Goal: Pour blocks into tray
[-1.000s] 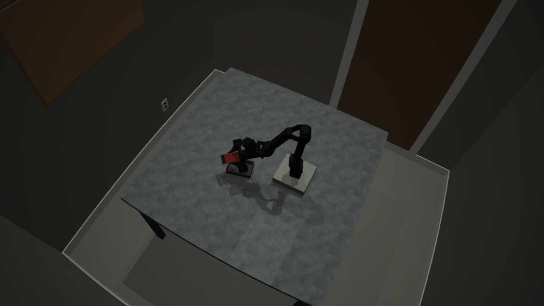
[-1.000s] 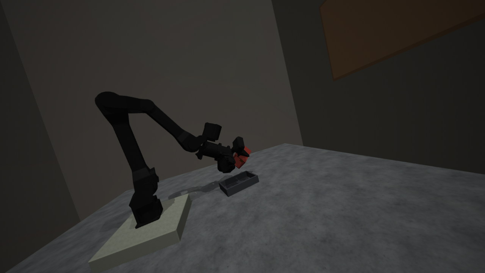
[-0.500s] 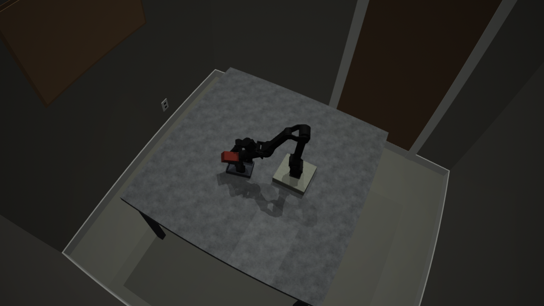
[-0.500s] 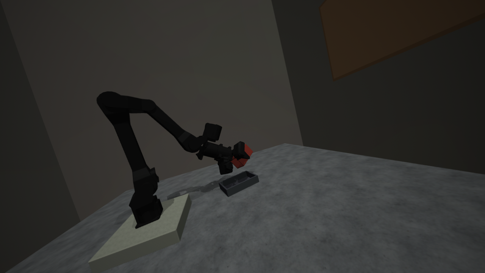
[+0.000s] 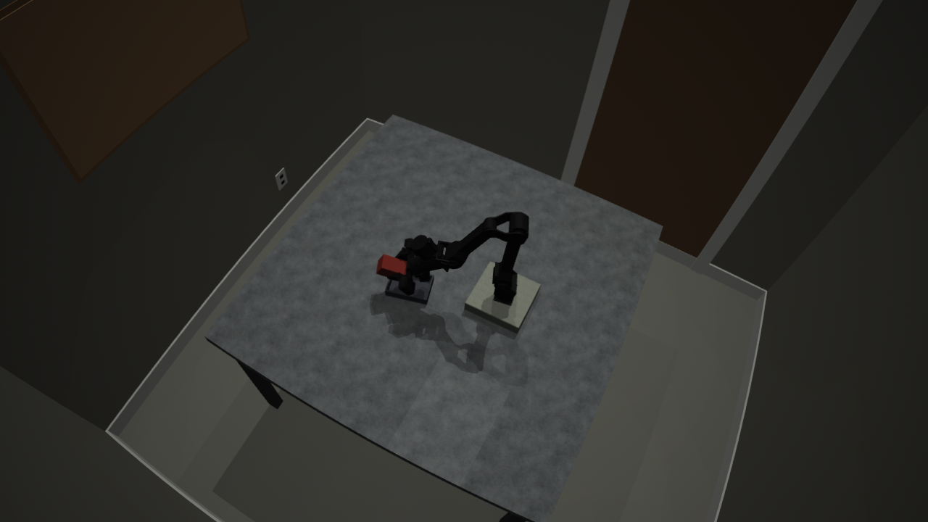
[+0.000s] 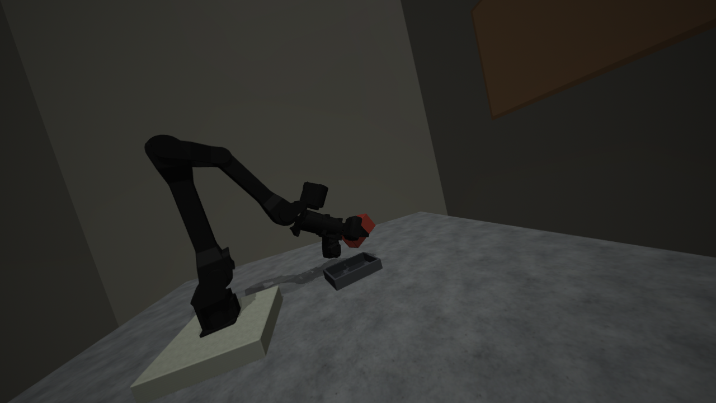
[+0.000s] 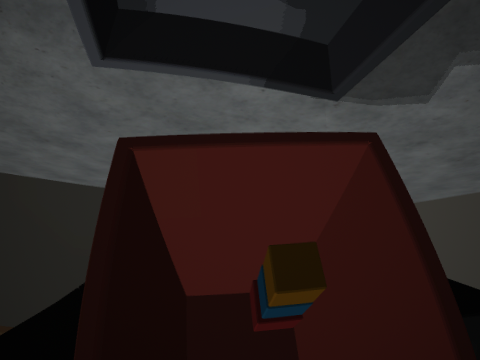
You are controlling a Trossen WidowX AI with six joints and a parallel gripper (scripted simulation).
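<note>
Partly open around the red cup (image 5: 391,264) (image 6: 367,225) (image 7: 250,200), the end effector (image 5: 403,267) (image 6: 356,231) grips it tilted at centre-left in the top view, presumably to tip its blocks (image 7: 295,280) out.

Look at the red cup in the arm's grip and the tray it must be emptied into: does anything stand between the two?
Nothing visible does. The red cup is held raised and tilted, with only open air seen between it and the tray.
</note>
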